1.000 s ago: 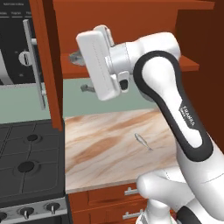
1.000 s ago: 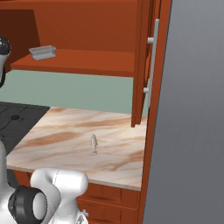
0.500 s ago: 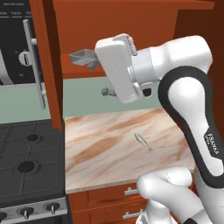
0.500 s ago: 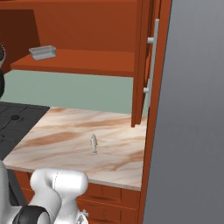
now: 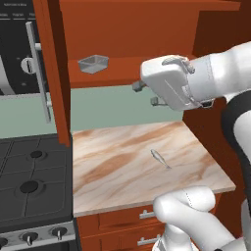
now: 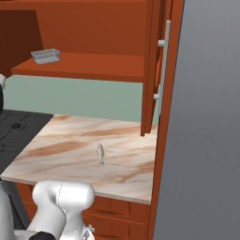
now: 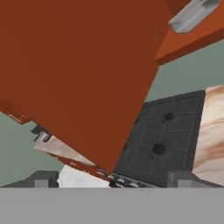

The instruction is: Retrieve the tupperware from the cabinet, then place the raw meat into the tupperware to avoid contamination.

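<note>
Two fingers of the end effector (image 5: 145, 93) are spread wide, empty — tupperware (image 5: 93, 64) is seen on the cabinet (image 5: 147, 34) shelf, raw meat (image 5: 160, 158) on the counter (image 5: 122, 166)

The white arm reaches from the right edge of the left base view, its forearm roughly level and pointing leftward. The gripper (image 5: 145, 93) hangs in the air at the end of a blocky white hand, just below the cabinet (image 5: 147, 39) shelf's front edge. Its two small dark fingers (image 5: 138, 86) stand wide apart with nothing between them, aimed leftward. A rounded white elbow link sits low, beneath the cabinet and in front of the hand.
</note>
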